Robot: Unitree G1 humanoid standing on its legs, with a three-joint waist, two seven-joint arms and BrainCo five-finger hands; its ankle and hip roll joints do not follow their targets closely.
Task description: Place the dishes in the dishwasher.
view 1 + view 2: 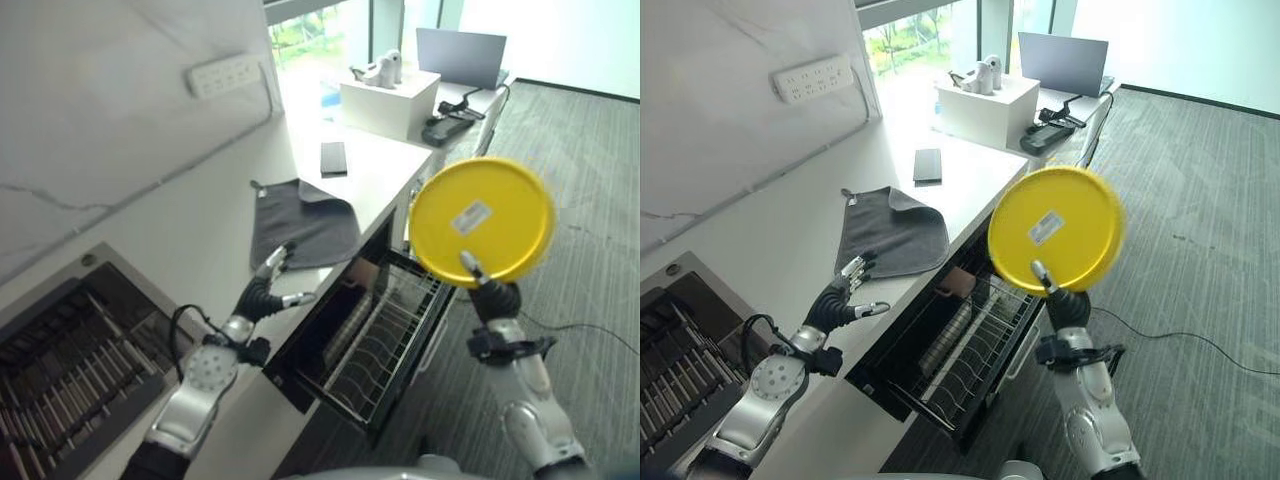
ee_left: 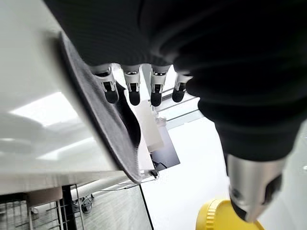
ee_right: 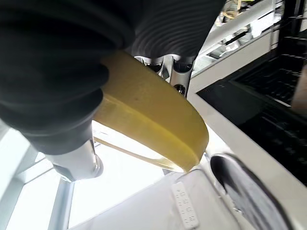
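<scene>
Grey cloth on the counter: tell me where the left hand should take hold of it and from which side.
Take the grey cloth at its near edge, the one closest to the left hand, coming in low from the robot's side. It lies mostly flat on the white counter, so a pinch on that edge or on the raised fold at its far side is likely easier than a grab from above.
</scene>
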